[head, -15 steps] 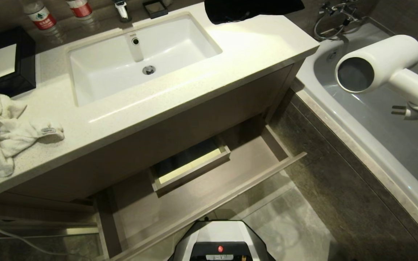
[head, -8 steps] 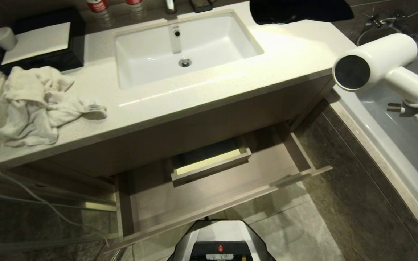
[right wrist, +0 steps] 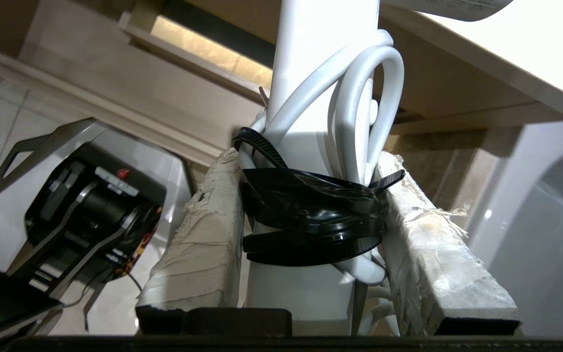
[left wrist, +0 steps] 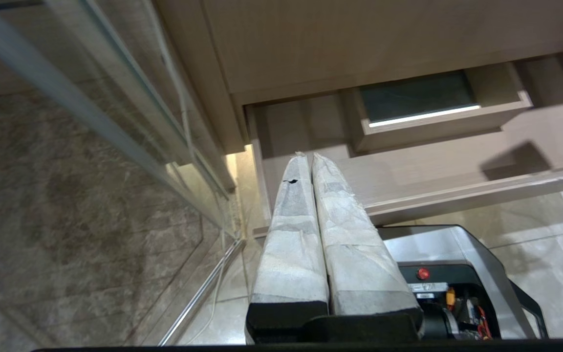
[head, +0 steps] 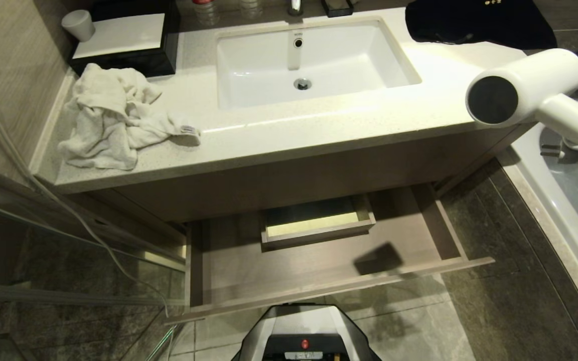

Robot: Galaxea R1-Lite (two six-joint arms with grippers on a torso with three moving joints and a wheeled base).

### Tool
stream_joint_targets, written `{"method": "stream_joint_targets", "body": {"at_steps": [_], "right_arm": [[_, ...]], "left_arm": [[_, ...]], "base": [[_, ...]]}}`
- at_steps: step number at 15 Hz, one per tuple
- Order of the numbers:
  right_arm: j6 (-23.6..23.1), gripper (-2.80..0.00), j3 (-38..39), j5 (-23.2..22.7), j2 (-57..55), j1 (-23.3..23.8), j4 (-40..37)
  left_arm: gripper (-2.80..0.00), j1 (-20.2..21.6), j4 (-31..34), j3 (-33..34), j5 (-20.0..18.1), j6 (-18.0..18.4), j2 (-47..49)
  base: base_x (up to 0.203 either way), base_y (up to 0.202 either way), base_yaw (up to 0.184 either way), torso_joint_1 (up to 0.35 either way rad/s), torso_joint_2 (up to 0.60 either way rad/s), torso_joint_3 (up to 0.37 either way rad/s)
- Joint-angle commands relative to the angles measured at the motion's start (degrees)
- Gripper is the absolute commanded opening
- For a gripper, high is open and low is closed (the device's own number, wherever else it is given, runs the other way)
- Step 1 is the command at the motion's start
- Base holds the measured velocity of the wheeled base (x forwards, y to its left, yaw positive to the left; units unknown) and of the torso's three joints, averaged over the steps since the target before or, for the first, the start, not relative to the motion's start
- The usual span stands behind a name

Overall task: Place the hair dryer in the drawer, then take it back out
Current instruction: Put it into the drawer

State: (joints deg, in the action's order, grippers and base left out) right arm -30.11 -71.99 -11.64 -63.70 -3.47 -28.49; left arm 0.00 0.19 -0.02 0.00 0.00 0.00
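The white hair dryer (head: 525,87) hangs in the air at the right of the head view, over the right corner of the vanity counter, its grey round end facing me. My right gripper (right wrist: 308,164) is shut on its straight handle, where a black tie (right wrist: 311,220) bundles the white cord (right wrist: 359,98). The wood-grain drawer (head: 279,273) stands pulled out below the counter, empty, with a boxed cutout (head: 316,228) at its back. The dryer's shadow falls on the drawer floor. My left gripper (left wrist: 308,157) is shut on nothing, low by the drawer's left corner (left wrist: 262,161).
The counter (head: 319,130) holds a white sink (head: 314,65), a crumpled towel (head: 113,118), a black tray (head: 123,45) and a black cloth (head: 474,22). A bathtub (head: 565,200) lies to the right, a glass panel (head: 68,260) to the left. My base (head: 304,333) sits before the drawer front.
The whole view has swung, so the vanity and drawer slid right and now sit squarely ahead. The held dryer keeps its place in the picture, now over the counter corner instead of the tub.
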Motion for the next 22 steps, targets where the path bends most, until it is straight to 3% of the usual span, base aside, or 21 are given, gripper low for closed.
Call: {"method": "stream_joint_targets", "body": {"at_steps": [1, 11, 22], "right_arm": [[-0.13, -2.80, 0.18, -0.13, -0.20, -0.04, -0.25], [-0.57, -2.80, -0.08, 0.31, -0.11, -0.04, -2.44], [-0.48, -2.80, 0.27, 0.39, 0.59, 1.01, -3.76]], "left_arm": [[-2.80, 0.00, -0.01, -0.06, 0.00, 0.00, 0.00], [-2.80, 0.00, 0.08, 0.02, 0.00, 0.00, -0.09], [-2.80, 0.00, -0.01, 0.02, 0.00, 0.00, -0.09]], "base": [[0.000, 0.000, 0.000, 0.000, 0.00, 0.000], [0.002, -0.006, 0.143, 0.002, 0.00, 0.001], [0.000, 0.000, 0.000, 0.000, 0.00, 0.000]]}}
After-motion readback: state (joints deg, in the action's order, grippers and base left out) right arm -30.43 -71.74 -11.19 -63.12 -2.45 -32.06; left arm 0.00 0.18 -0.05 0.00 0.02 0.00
